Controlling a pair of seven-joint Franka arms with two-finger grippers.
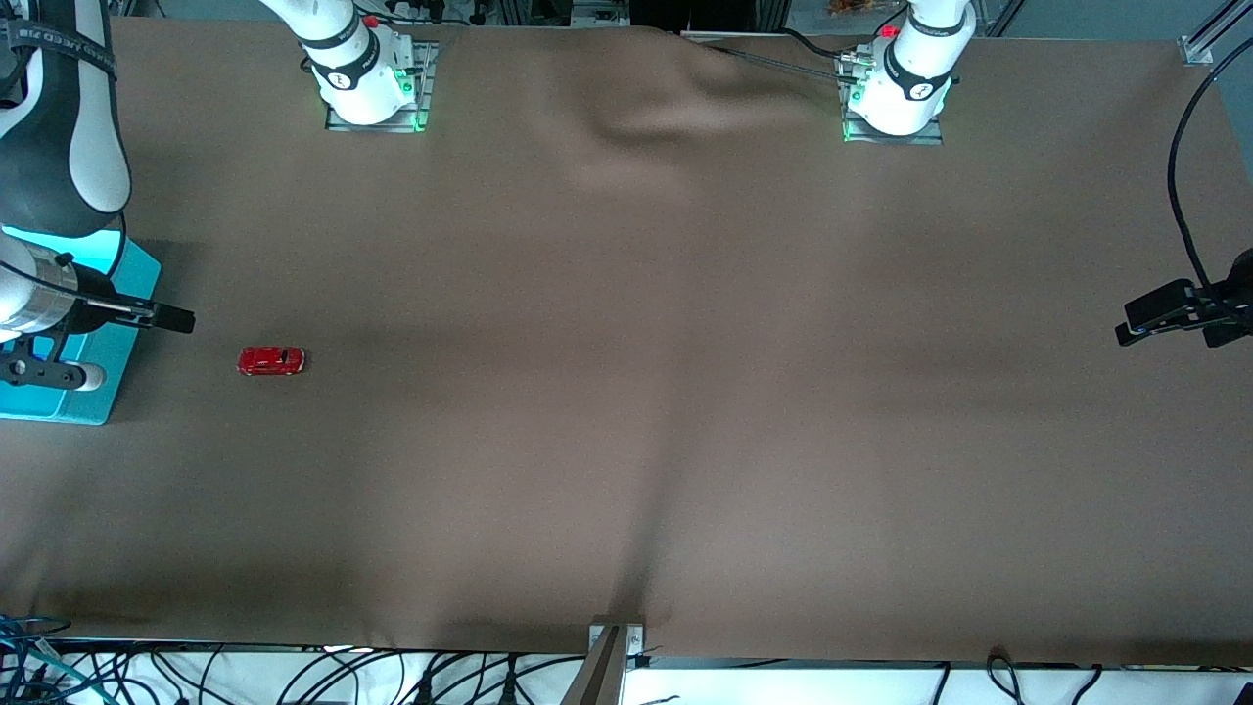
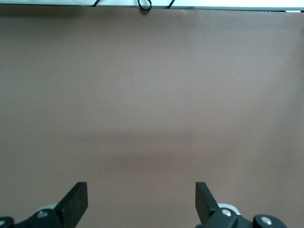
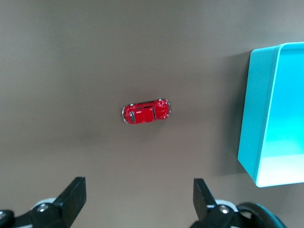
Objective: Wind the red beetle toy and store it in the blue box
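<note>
The red beetle toy stands on its wheels on the brown table cover, toward the right arm's end of the table. The blue box lies beside it at that end, its open top partly hidden by the right arm in the front view. My right gripper hangs open and empty above the cover near the box, apart from the toy. My left gripper waits open and empty over bare cover at the left arm's end.
The brown cover has a raised fold between the two arm bases. A black cable loops down to the left gripper. Cables hang along the table edge nearest the front camera.
</note>
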